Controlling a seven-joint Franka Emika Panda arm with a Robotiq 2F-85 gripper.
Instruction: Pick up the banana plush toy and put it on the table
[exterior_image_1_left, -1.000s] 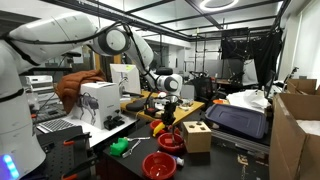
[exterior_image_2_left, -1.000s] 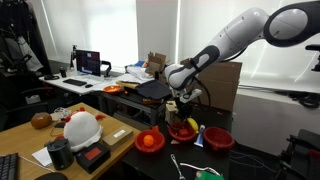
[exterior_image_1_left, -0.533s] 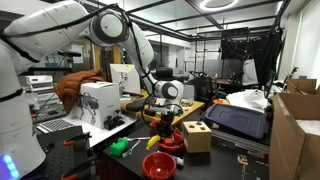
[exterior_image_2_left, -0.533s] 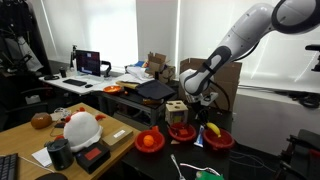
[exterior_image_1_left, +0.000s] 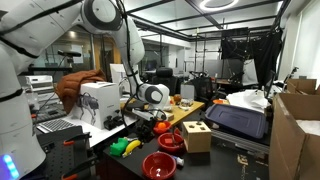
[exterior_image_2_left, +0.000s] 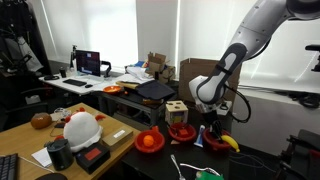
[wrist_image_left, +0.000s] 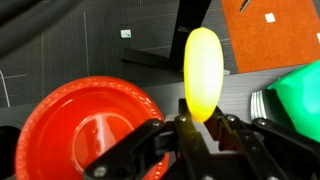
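Inspection finds the gripper (wrist_image_left: 200, 126) clenched on the upper end of the banana plush toy (wrist_image_left: 203, 65), one finger on each side, so that most of the soft yellow body sticks out free beyond the fingertips. Holding it by the end leaves the rest of the toy clear to meet the surface first. In the wrist view the toy hangs over dark table (wrist_image_left: 150, 85) surface, between the empty red bowl (wrist_image_left: 60, 112) on one side and the green plush toy (wrist_image_left: 298, 100) on the other. That gap appears to be the chosen drop spot, since it is bare tabletop and not a container. In an exterior view the toy (exterior_image_2_left: 231, 143) sits low, just beside a red bowl, with the arm bent steeply downward. Whether the toy touches the table cannot be told. Judgement: transport is nearly complete, and release remains. Risk: the toy could roll against the bowl rim when released.
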